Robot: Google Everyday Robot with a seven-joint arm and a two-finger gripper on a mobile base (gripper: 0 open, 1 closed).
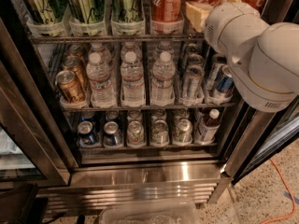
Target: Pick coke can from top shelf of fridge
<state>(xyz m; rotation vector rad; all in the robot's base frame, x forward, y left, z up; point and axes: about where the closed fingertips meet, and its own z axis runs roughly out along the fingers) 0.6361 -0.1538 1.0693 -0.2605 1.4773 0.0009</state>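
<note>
Several red aluminium coke cans [166, 3] with white script crowd the right of the dark wire top shelf [93, 38] in the stainless-steel fridge [140, 174]. The tan-tipped tool [198, 14] sits just right of the leftmost one, partly behind the bulky white arm [252, 55]. Wide or narrow, I cannot tell. Risk: tight packing, so a skewed approach could topple a neighbour or snag the clear plastic lane tray [166, 28].

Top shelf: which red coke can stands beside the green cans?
The leftmost coke can; the others stand farther right, partly hidden by the gripper at the top shelf.
</note>
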